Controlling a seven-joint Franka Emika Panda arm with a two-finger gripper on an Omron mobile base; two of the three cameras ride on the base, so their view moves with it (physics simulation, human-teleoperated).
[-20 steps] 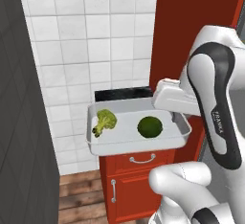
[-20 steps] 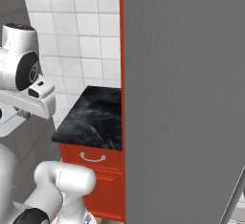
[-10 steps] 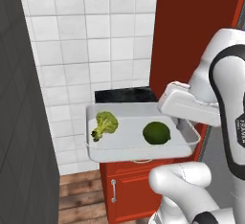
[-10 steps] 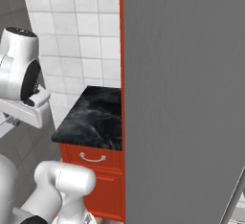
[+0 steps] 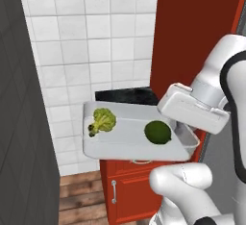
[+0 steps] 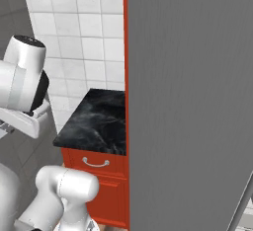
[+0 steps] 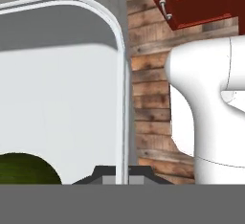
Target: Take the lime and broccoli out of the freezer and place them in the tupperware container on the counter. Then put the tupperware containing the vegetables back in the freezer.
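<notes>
The tupperware container [image 5: 125, 144] hangs in the air in front of the counter [image 5: 126, 94], clear of the black slab. My gripper [image 7: 122, 172] is shut on its right-hand rim [image 7: 122, 65], with the white hand [image 5: 192, 107] sitting over that edge. Inside the tray lie the bumpy broccoli [image 5: 102, 121] at the left and the smooth dark-green lime [image 5: 157, 131] at the right, close to the hand. A slice of the lime [image 7: 24, 169] shows low in the hand view. The freezer's ridged grey door [image 6: 190, 101] stands at the right of the right base view.
The counter [image 6: 99, 121] tops a red cabinet with a drawer and silver handle [image 6: 95, 163]. A tall red panel [image 5: 192, 31] rises right of the counter. A dark grey panel [image 5: 19, 123] stands at the left. White tiled wall behind; wooden floor [image 5: 81, 197] below.
The tray with broccoli and lime has come toward the camera and slightly right, off the counter. In the right base view the arm has dropped lower.
</notes>
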